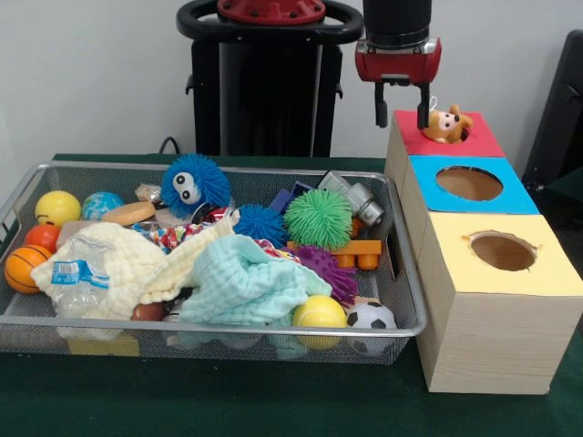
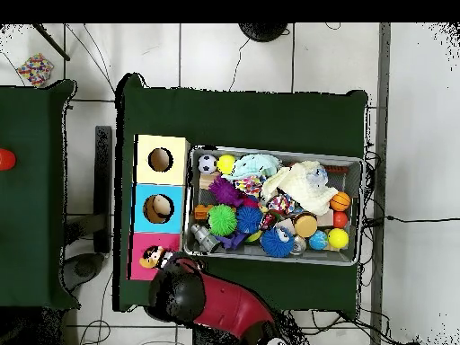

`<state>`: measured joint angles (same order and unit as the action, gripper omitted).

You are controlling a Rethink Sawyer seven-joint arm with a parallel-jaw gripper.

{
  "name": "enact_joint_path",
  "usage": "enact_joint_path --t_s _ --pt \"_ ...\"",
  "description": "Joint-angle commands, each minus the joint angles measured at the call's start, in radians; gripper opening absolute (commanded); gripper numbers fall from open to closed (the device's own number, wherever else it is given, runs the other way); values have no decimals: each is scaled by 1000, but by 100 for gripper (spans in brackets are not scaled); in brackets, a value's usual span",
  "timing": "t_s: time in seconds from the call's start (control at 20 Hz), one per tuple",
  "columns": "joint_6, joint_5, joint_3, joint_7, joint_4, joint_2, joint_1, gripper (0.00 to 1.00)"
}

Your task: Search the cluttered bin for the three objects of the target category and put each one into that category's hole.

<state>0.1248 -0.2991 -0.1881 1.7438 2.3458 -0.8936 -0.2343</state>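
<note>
Plush toy (image 1: 446, 125) sits on the rim of the hole (image 1: 463, 133) in the red-topped box (image 1: 483, 144), not yet dropped through. Nudge it down or regrasp and push it in before leaving. Gripper (image 1: 401, 116) hangs vertical just left of the toy, fingers (image 1: 381, 109) released, holding nothing. Bin (image 1: 406, 300) sits left of the box.

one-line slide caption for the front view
Open gripper above an orange plush toy at the red-topped box's hole, beside the cluttered bin.
</note>
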Motion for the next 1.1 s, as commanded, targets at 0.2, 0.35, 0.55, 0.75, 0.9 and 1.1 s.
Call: enact_joint_path --t_s 0.2,0.35,0.55,0.75,0.9,1.1 --pt "117 -101 -68 258 28 -16 10 100" --pt "120 -116 -77 260 44 -28 16 100" --pt "97 -138 -111 257 64 -18 -3 100" --pt "45 -163 -185 270 101 -11 -46 100" --pt "23 -170 -223 276 117 -5 -71 100" --pt "-20 -161 -246 287 123 17 -83 100"
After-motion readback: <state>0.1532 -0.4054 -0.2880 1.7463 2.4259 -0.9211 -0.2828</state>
